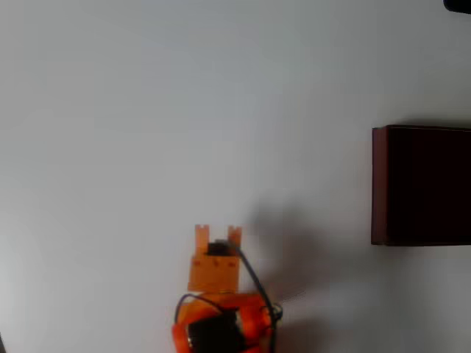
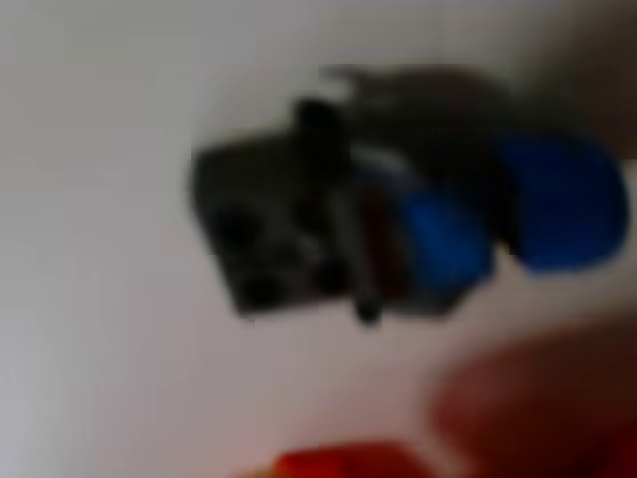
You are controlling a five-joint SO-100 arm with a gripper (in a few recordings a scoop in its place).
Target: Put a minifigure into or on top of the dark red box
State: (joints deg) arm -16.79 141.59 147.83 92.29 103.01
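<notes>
So in the overhead view we've got the orange arm point(image 1: 221, 316) sitting at the near edge of the white desk point(image 1: 147, 110), a bit left of centre, with a black cable looping off its right side. Its hand point(image 1: 218, 235) points almost straight down at the desk, and we can see two short orange prongs with a small gap between them and something dark tucked just behind that gap. Whether the hand is open or closed on anything we honestly can't tell from up there. The dark red box point(image 1: 421, 185) is over at the right edge, well apart from the arm, maroon wall showing along its left side and an almost black inside, partly cut off by the frame. The wrist view is super blurry, but we can make out the minifigure point(image 2: 398, 214) lying on its side on the white surface — black part to the left, bright blue parts to the right, with a thin dark bar across the middle. At the bottom edge of that view there's a smear of orange-red — too blurred to say what part it is.
</notes>
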